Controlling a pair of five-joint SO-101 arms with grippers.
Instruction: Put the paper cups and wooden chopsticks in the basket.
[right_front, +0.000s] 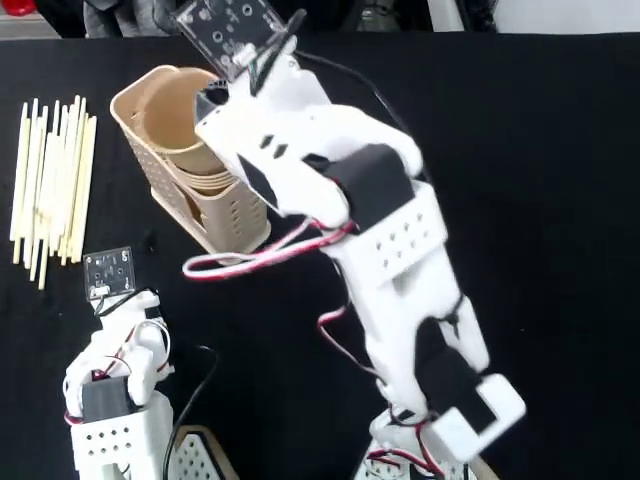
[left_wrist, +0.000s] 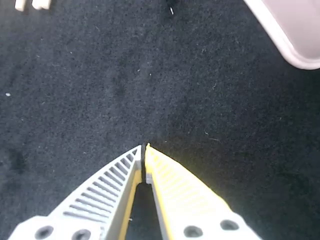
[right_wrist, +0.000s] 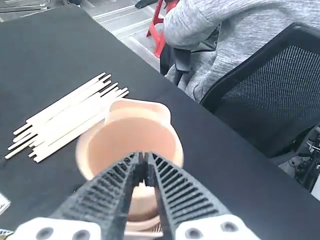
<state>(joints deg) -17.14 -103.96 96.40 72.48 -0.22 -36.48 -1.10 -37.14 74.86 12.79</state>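
A beige perforated basket (right_front: 215, 215) stands tilted at the table's left with stacked paper cups (right_front: 185, 130) in it. Wooden chopsticks (right_front: 50, 180) lie in a loose bundle on the black cloth to its left. My right arm (right_front: 340, 180) stretches over the basket's mouth. In the right wrist view, my right gripper (right_wrist: 144, 157) is shut with nothing in it, just above the top cup (right_wrist: 120, 142), with the basket rim (right_wrist: 161, 113) and chopsticks (right_wrist: 70, 117) beyond. My left gripper (left_wrist: 145, 148) is shut and empty, low over bare cloth.
The left arm (right_front: 115, 375) sits folded at the front left. A corner of the basket (left_wrist: 292, 37) and chopstick ends (left_wrist: 32, 5) show in the left wrist view. A person in grey and a mesh chair (right_wrist: 270, 95) are behind the table's far edge.
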